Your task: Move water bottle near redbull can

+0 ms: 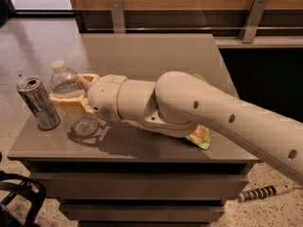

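The water bottle [65, 82] is clear with a white cap. It stands upright at the table's left front, with its base [85, 125] on the tabletop. My gripper [66, 90] is open around the bottle's body, one tan finger [88, 78] behind it and one [68, 104] in front. The redbull can [38, 103], silver-grey with an open pull-tab top, stands upright just left of the bottle, a small gap away. My thick cream arm [199, 110] reaches in from the right across the table.
A green snack bag [200, 135] lies under the arm near the table's front edge. The grey table [142, 51] has drawers below. A wooden wall rail runs behind. A black object [19, 193] and a striped handle [262, 193] lie on the floor.
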